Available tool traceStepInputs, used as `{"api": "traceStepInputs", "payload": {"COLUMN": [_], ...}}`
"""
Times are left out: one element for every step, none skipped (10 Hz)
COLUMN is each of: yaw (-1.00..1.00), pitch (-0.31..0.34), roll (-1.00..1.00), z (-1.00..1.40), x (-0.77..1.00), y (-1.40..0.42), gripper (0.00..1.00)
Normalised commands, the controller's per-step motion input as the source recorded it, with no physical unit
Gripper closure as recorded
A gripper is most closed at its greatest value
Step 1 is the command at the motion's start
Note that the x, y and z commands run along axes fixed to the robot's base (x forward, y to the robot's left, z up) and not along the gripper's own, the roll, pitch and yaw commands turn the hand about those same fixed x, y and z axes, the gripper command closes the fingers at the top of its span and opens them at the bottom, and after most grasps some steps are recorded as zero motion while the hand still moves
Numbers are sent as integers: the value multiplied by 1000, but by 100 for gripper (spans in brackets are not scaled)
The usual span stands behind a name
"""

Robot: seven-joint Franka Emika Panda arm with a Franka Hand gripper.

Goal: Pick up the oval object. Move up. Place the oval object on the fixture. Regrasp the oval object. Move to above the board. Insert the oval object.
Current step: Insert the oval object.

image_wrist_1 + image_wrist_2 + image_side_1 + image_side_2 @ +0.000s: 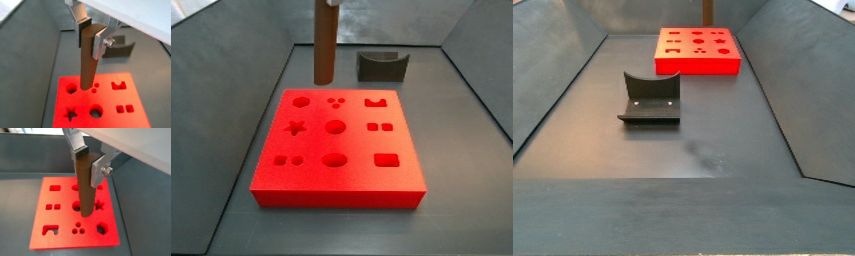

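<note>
My gripper (91, 35) is shut on the upper end of the oval object (87, 60), a brown peg that hangs upright between the silver fingers in both wrist views. The same gripper (90, 160) and oval object (83, 193) appear over the red board (60, 228). The peg's lower end hovers above the board (107, 107), clear of its cut-outs. In a side view the oval object (325, 45) hangs over the board (338, 175) near its far edge. The dark fixture (381, 65) stands empty behind the board. The gripper is cut off in both side views.
The board (698, 60) and fixture (651, 100) sit on a dark grey floor (700, 150) enclosed by sloping grey walls (553, 70). The fixture (117, 48) is a short way beyond the board's edge.
</note>
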Motion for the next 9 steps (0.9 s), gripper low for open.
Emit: {"api": "traceStepInputs", "payload": {"yaw": [91, -951, -1000, -1000, -1000, -1000, -86, 0, -77], "pitch": [11, -19, -30, -27, -27, -4, 37, 1, 0], "roll": [0, 0, -13, -13, -13, -27, 39, 137, 89], "z": [0, -249, -309, -309, -309, -240, 0, 0, -34], "x": [80, 0, 0, 0, 0, 0, 106, 0, 66], "y": [0, -183, 0, 0, 0, -60, -354, -709, -977], "gripper": [100, 100, 100, 100, 100, 100, 100, 100, 100]}}
